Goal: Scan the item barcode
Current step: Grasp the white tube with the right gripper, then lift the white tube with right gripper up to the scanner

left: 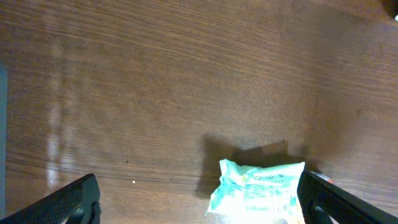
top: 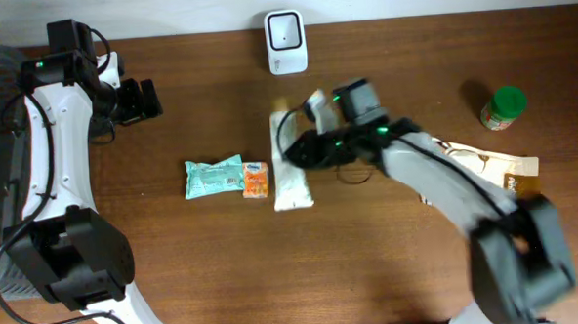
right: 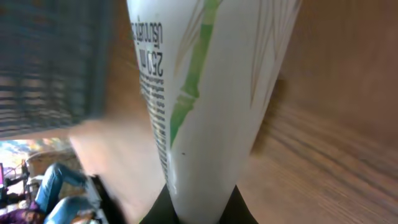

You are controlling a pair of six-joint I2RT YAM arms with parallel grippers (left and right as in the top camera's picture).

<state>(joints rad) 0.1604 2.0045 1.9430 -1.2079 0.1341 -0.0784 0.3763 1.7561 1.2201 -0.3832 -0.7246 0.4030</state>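
Note:
A long white packet (top: 292,186) with green bamboo print (right: 205,93) is held up lengthwise over the table's middle. My right gripper (top: 295,154) is shut on it, and in the right wrist view the dark fingertips (right: 160,208) pinch its near end. The white barcode scanner (top: 286,40) stands at the back edge, apart from the packet. My left gripper (top: 142,100) is open at the far left with nothing in it. In the left wrist view its fingers (left: 68,200) frame a teal packet (left: 261,186) on the table beyond them.
A teal packet (top: 211,177) and a small orange packet (top: 257,180) lie just left of the white one. A green-lidded jar (top: 505,109) and a brown and white bag (top: 504,167) sit at the right.

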